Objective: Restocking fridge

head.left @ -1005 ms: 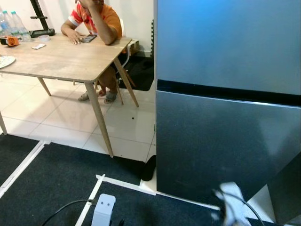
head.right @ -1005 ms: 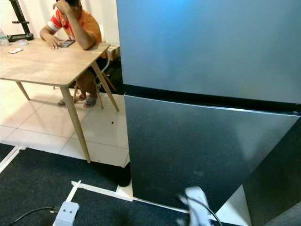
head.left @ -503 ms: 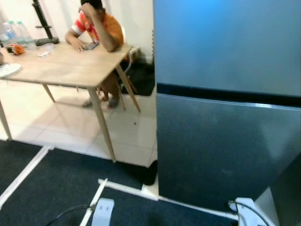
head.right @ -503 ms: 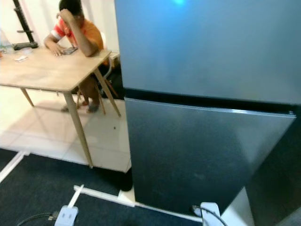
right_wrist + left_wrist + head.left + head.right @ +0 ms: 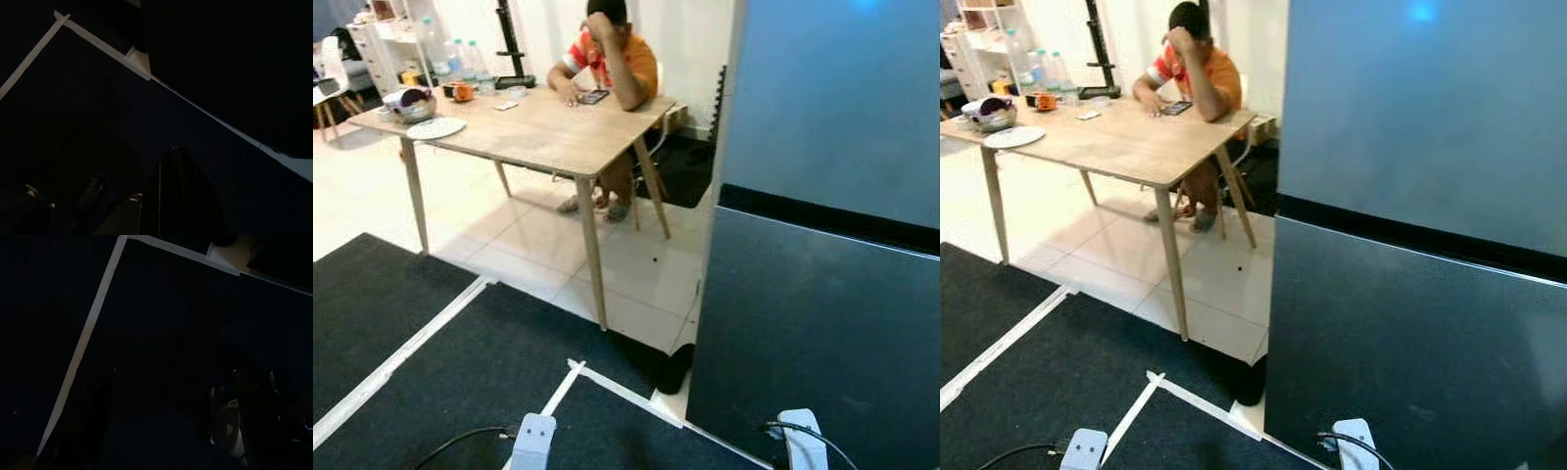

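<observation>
The fridge stands close on my right, with its blue-grey upper door (image 5: 842, 108) and its dark lower door (image 5: 813, 333) both shut and a black gap between them. My left arm (image 5: 532, 443) and right arm (image 5: 801, 443) hang idle at the bottom edge of the eye views, each with a black cable. Both wrist views are very dark. They look down on black carpet crossed by white tape (image 5: 88, 347) (image 5: 29, 58). The left gripper (image 5: 171, 431) and right gripper (image 5: 161, 205) show only as dim black shapes. I see no item being held.
A wooden table (image 5: 538, 137) stands ahead on the left, carrying bottles (image 5: 460, 64), a plate (image 5: 435, 127) and a bowl (image 5: 411, 106). A person (image 5: 612, 59) sits at its far side. Black carpet with white tape lines (image 5: 431, 333) lies before me, with white tiles (image 5: 519, 245) beyond.
The camera has turned left, so the fridge sits further right and more of the table and room shows. Both arms still hang low.
</observation>
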Tool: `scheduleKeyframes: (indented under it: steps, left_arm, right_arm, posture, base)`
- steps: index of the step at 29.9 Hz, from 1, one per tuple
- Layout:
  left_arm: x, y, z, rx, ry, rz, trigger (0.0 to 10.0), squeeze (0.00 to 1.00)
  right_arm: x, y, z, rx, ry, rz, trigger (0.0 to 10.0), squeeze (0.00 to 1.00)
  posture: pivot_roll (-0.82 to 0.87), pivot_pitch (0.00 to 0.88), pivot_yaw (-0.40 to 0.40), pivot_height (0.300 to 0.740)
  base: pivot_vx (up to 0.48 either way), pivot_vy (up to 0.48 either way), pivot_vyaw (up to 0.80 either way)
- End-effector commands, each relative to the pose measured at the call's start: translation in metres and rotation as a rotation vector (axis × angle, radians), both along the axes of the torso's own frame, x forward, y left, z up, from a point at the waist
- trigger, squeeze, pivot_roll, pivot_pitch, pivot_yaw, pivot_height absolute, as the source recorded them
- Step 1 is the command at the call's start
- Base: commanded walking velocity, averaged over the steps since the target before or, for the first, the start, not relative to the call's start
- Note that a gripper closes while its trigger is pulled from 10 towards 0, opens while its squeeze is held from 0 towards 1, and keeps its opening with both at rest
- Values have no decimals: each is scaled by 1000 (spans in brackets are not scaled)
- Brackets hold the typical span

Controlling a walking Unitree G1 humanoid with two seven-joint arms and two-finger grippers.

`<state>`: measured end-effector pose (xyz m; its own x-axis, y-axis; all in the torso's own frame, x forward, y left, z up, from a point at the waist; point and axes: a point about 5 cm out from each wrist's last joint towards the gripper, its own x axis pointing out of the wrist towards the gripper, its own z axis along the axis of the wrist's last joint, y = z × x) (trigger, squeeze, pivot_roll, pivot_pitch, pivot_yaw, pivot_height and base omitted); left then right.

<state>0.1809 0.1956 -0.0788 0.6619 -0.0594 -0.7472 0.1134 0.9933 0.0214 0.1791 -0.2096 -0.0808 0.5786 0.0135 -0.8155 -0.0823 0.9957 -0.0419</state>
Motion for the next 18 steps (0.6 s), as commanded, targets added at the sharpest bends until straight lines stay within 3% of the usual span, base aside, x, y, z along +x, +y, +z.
scheduleKeyframes:
  steps: [1, 18]
  left_arm:
    - [2, 1, 1, -5, -7, 5, 10000, 0]
    - [13, -3, 6, -20, -37, -13, 10000, 0]
  right_arm:
    - [0, 2, 0, 3, -14, 11, 10000, 0]
    - [4, 8, 2, 48, -39, 10, 10000, 0]
  posture:
    - [-6, 0, 8, 740]
    - [-9, 5, 13, 740]
  base:
    - [0, 0, 800]
    - [0, 0, 800]
